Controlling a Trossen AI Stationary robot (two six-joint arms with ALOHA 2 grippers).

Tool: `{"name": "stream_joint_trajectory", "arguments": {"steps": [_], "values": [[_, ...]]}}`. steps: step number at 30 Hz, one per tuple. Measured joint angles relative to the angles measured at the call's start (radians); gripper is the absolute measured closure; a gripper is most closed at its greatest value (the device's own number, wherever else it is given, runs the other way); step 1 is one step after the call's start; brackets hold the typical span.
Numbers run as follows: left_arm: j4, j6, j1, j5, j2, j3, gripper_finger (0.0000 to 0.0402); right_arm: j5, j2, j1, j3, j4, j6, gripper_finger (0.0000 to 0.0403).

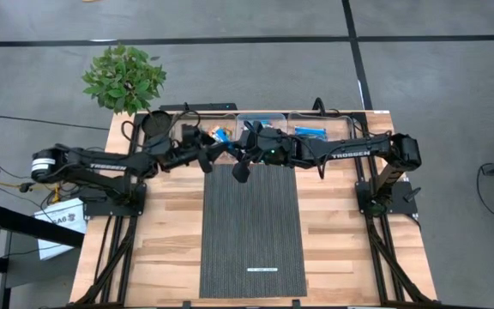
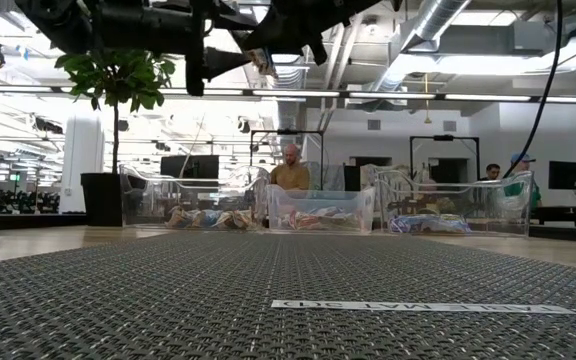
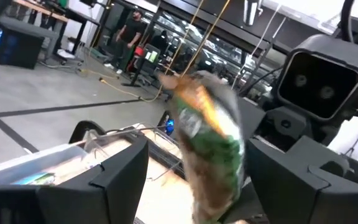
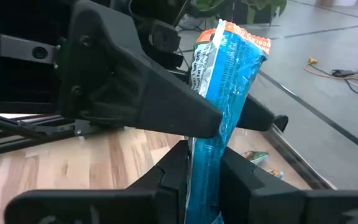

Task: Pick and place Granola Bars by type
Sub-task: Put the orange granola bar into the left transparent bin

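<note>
The right hand (image 4: 204, 186) clamps a blue granola bar (image 4: 219, 106), standing lengthwise out past its fingers. The left hand (image 3: 191, 186) is part open around the same bar (image 3: 210, 149), not yet gripping it.

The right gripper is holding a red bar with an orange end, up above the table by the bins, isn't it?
Not red. The right wrist view shows the bar is bright blue with an orange end, pinched between the right gripper's fingers. The rest is right: it is held up above the table, by the bins.
</note>
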State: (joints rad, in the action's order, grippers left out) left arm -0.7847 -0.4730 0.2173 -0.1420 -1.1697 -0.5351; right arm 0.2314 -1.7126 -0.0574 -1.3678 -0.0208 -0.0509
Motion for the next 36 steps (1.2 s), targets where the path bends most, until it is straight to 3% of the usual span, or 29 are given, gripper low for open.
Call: {"name": "stream_joint_trajectory", "arguments": {"steps": [14, 25, 36], "values": [[0.0, 0.034, -0.004, -0.031, -0.012, -0.018, 0.0151, 0.002, 0.0, -0.002, 0.0, -0.003, 0.0, 0.0345], [0.003, 0.044, -0.004, -0.031, -0.011, -0.018, 0.0267, 0.002, 0.0, -0.002, 0.0, -0.003, -0.001, 0.0345], [0.008, 0.044, -0.005, -0.021, -0.011, -0.018, 0.0344, 0.002, 0.0, -0.002, 0.0, -0.003, -0.001, 0.0345]]}}
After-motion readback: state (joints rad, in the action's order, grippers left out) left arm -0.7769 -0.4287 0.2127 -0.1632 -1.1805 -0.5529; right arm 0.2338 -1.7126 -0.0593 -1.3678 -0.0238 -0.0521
